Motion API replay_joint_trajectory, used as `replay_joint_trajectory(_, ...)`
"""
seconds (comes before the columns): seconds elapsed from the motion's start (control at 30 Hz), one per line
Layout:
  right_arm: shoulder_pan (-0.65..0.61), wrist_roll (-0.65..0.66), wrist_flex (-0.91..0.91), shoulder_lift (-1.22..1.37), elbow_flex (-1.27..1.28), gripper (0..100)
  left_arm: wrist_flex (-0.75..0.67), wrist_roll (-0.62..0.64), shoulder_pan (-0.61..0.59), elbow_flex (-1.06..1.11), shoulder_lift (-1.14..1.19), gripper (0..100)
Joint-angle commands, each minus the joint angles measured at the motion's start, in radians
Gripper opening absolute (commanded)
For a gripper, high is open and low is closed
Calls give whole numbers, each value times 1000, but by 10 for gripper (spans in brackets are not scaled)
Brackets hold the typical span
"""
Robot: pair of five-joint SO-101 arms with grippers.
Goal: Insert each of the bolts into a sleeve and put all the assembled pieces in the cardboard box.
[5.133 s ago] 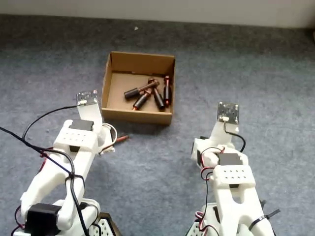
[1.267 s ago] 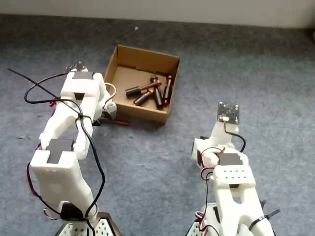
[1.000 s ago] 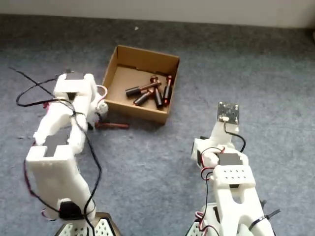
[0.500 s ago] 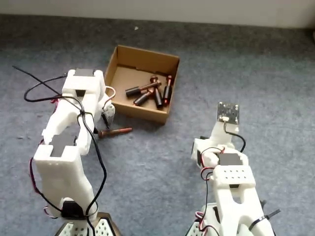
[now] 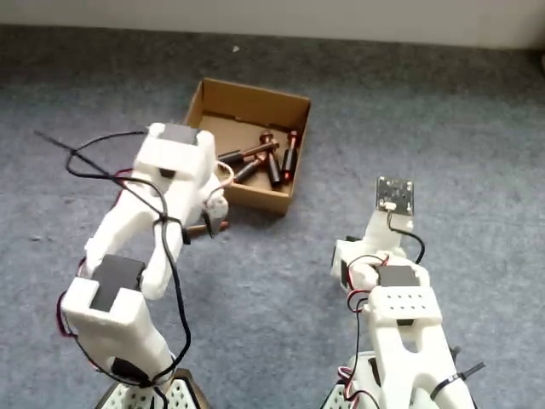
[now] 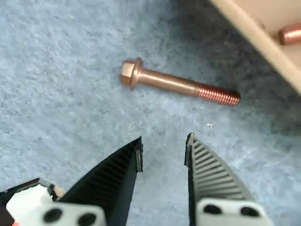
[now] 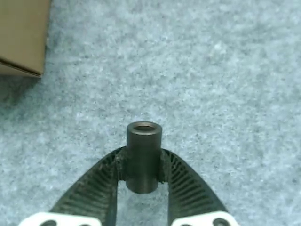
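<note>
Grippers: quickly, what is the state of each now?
Left gripper: open, holding nothing, near the bolt.
Right gripper: closed on a sleeve.

Open carpet (image 5: 281,281) on the near side of the bolt (image 6: 181,86), cardboard box (image 5: 264,200) wall just beyond on its far side.

Grey carpeted surface (image 5: 443,111) bearing a cardboard box (image 5: 268,202) and one loose copper bolt (image 6: 178,86) just beside it
</note>
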Motion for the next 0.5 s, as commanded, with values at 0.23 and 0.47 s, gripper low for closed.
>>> replay_joint_trajectory(0.23, 12, -2, -19, -25, -5, 4, -100, -26, 7, 73, 85, 158)
replay_joint_trajectory(0.47, 12, -2, -19, -25, -5, 4, -219, -112, -232, 19, 88, 158)
